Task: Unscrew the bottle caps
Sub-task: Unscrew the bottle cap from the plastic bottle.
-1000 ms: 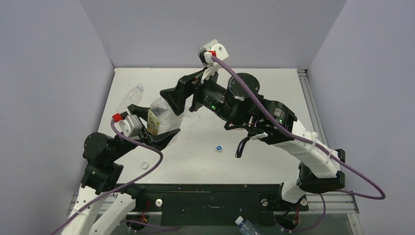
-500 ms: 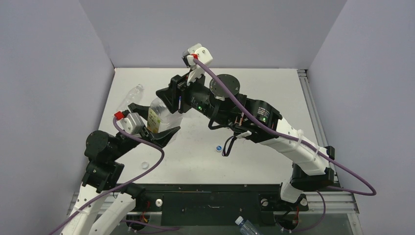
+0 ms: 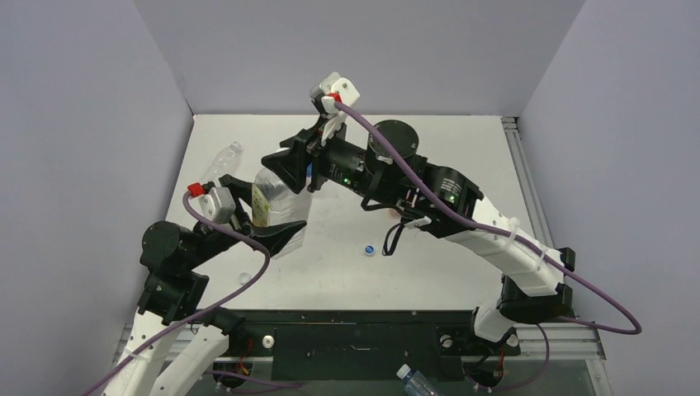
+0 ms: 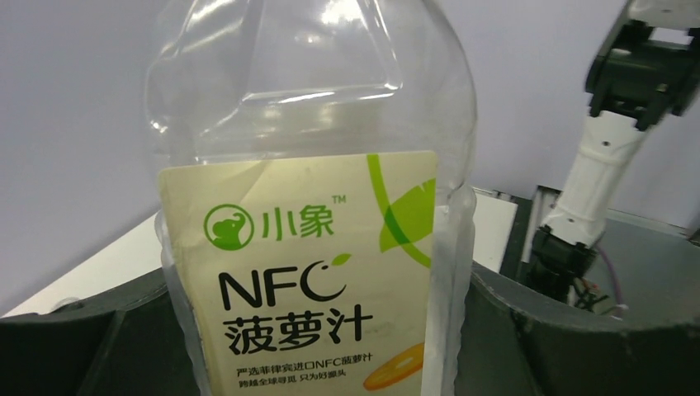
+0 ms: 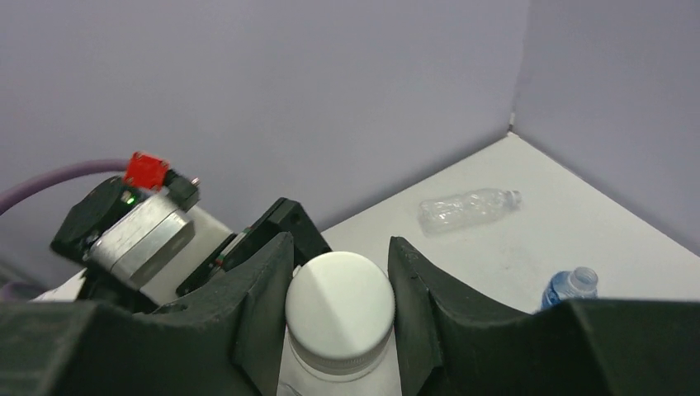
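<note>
A clear juice bottle (image 3: 277, 200) with a cream label is held upright above the table at left of centre. My left gripper (image 3: 266, 221) is shut on its body; the wrist view shows the label (image 4: 314, 272) filling the space between the dark fingers (image 4: 578, 338). The bottle's white bottle cap (image 5: 339, 299) sits on its neck. My right gripper (image 5: 339, 290) reaches in from the right at the bottle's top (image 3: 290, 165), both fingers (image 5: 262, 305) pressed on the cap's sides. A loose blue cap with a white top (image 3: 370, 248) lies on the table.
An empty clear bottle (image 3: 221, 161) lies at the far left by the wall, also in the right wrist view (image 5: 466, 208). A blue-labelled bottle (image 5: 569, 289) stands near it. A small pale cap (image 3: 244, 278) lies near the left arm. Another bottle (image 3: 413, 381) lies below the table's front edge.
My right gripper has moved left onto the bottle's top and closed from wide open onto the white cap. The left gripper has kept its hold on the bottle.
</note>
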Available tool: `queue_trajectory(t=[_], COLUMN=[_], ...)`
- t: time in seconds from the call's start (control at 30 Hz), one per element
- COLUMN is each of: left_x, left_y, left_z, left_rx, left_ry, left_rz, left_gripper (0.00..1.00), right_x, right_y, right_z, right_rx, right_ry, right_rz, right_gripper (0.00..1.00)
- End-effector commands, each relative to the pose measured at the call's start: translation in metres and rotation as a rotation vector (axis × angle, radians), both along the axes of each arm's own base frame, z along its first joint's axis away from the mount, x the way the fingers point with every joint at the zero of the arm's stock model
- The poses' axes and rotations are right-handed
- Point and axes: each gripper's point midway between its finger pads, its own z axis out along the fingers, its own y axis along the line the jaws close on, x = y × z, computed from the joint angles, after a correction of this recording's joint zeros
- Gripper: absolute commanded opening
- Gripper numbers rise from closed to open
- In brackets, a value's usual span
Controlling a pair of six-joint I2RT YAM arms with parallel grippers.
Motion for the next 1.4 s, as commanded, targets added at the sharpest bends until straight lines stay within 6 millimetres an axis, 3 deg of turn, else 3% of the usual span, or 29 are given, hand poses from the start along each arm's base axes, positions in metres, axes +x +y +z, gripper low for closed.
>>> queue_trajectory(t=[0.0,0.03,0.17,0.27,0.4,0.5,0.63,0.67,0.73,0.87,0.97,1.07,1.37], left_x=[-0.05,-0.057,-0.076,-0.081,-0.084,-0.086,-0.083,-0.081,-0.076,-0.061,-0.042,-0.027,-0.004], left_y=[-0.013,-0.014,-0.014,-0.014,-0.015,-0.015,-0.015,-0.015,-0.015,-0.014,-0.01,-0.007,0.001], left_z=[0.036,0.042,0.05,0.054,0.055,0.057,0.055,0.054,0.053,0.049,0.046,0.041,0.02], left_rx=[-0.066,-0.074,-0.063,-0.061,-0.052,-0.045,-0.042,-0.042,-0.045,-0.046,-0.056,-0.05,0.034], left_ry=[-0.006,0.007,0.011,0.011,0.014,0.011,0.002,0.0,-0.007,-0.025,-0.033,-0.047,-0.123], left_rz=[-0.251,-0.276,-0.351,-0.367,-0.391,-0.406,-0.391,-0.383,-0.363,-0.291,-0.195,-0.124,-0.002], left_gripper=[0.0,0.0,0.0,0.0,0.0,0.0,0.0,0.0,0.0,0.0,0.0,0.0,0.0], right_x=[-0.072,-0.089,-0.126,-0.139,-0.139,-0.125,-0.079,-0.062,-0.046,-0.041,-0.045,-0.03,-0.007], right_y=[-0.006,-0.012,-0.027,-0.032,-0.031,-0.03,-0.033,-0.036,-0.046,-0.06,-0.056,-0.048,-0.027], right_z=[0.036,0.044,0.05,0.05,0.046,0.047,0.046,0.046,0.049,0.056,0.053,0.051,0.037], right_rx=[0.094,0.12,0.157,0.163,0.156,0.153,0.114,0.113,0.121,0.149,0.109,0.07,0.036], right_ry=[-0.137,-0.165,-0.182,-0.189,-0.187,-0.18,-0.192,-0.181,-0.181,-0.179,-0.17,-0.13,-0.054], right_rz=[0.43,0.537,0.783,0.863,0.885,0.815,0.533,0.427,0.304,0.167,0.091,-0.031,-0.166], right_gripper=[0.0,0.0,0.0,0.0,0.0,0.0,0.42,0.63,0.76,0.79,0.8,0.81,0.82])
